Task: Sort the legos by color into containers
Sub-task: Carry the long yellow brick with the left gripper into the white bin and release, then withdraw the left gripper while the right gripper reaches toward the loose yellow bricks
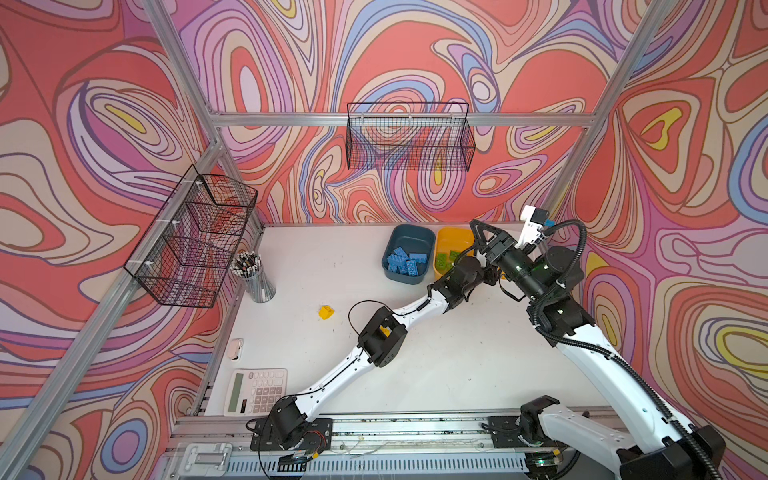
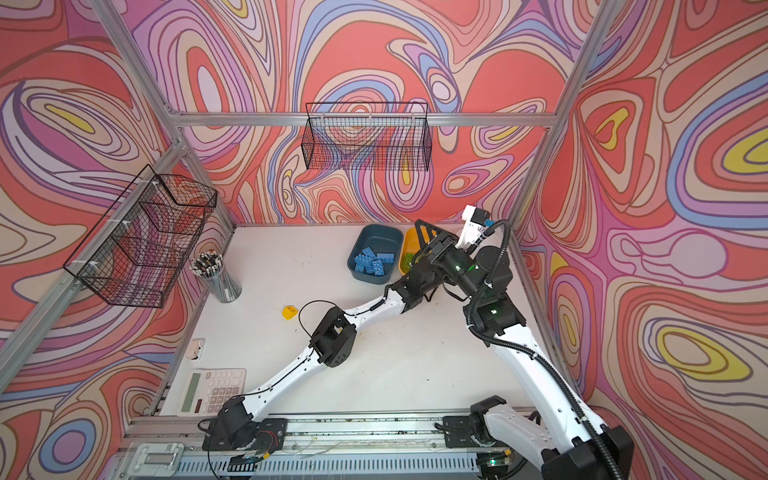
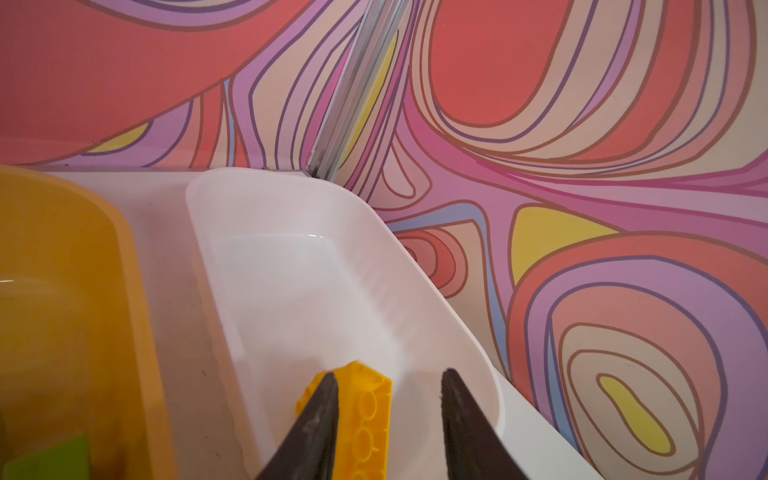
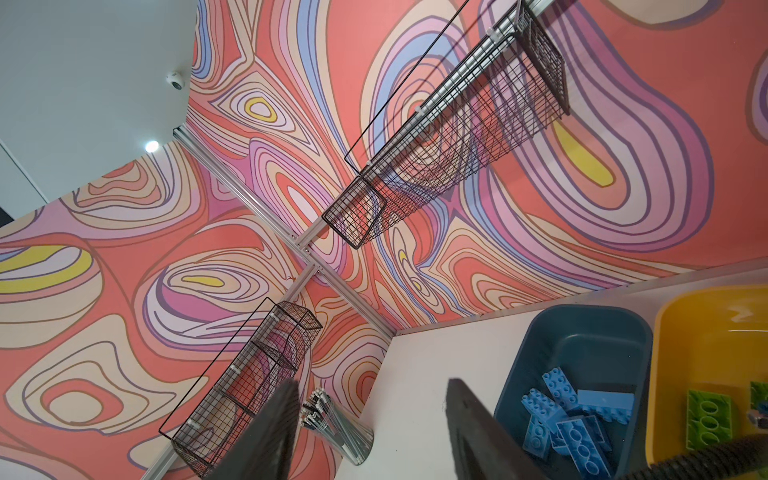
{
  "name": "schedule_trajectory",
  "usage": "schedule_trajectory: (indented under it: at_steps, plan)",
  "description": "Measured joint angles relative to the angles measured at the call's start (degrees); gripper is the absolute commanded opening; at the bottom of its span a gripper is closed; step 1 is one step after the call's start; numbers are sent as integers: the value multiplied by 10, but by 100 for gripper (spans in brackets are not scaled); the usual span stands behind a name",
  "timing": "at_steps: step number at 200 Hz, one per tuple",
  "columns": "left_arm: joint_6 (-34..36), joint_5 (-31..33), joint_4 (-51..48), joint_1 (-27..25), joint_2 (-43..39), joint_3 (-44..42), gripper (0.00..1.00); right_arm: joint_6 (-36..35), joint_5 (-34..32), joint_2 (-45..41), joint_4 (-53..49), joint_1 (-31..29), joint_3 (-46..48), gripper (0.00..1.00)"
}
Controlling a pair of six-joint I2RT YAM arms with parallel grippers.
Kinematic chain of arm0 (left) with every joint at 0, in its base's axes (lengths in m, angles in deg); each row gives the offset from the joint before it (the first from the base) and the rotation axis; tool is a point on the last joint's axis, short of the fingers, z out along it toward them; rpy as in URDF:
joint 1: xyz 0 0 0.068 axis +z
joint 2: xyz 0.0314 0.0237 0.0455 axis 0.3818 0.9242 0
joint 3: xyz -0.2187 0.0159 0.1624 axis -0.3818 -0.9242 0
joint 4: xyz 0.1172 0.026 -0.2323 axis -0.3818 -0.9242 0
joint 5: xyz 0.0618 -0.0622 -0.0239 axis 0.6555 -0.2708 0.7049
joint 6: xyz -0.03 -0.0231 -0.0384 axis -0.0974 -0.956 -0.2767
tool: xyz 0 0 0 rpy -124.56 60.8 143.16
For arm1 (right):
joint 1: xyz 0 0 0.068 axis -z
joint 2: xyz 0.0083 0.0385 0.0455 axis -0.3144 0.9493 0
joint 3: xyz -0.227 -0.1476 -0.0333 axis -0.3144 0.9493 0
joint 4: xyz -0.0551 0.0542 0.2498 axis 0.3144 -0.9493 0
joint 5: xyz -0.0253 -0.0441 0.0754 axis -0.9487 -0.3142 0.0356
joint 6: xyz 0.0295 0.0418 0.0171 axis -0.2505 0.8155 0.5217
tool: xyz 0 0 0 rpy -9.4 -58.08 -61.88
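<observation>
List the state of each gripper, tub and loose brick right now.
left gripper: open, yellow brick behind one finger, over white tub.
right gripper: open, empty.
blue tub: holds blue bricks.
orange tub: holds green bricks.
loose yellow brick: on table, unsorted.

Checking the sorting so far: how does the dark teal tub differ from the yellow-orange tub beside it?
Colour: the dark teal tub is blue-green, the yellow-orange tub warm yellow. Contents: the dark teal tub holds blue bricks; the yellow-orange tub holds green bricks. View: in both top views the dark teal tub shows whole, while the arms cover part of the yellow-orange tub. Both are rounded-corner tubs, side by side at the table's far edge.
</observation>
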Motion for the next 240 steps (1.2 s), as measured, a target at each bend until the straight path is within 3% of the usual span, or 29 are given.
schedule_trajectory:
  at_steps: [63, 82, 156, 207, 240]
  plan:
    - [8, 6, 5, -7, 0, 2, 59, -19, -10, -10, -27, 0, 0, 60]
    - [15, 0, 21, -7, -23, -41, 62, -26, -19, -17, -44, 0, -2, 60]
    - [73, 7, 151, -7, -414, -619, 67, -82, -61, 58, -184, 0, -165, 61]
    - [114, 74, 219, -2, -706, -893, 67, -122, -66, 132, -253, 0, -240, 63]
    - [127, 134, 212, 2, -881, -1043, 67, -163, -71, 209, -289, -21, -273, 63]
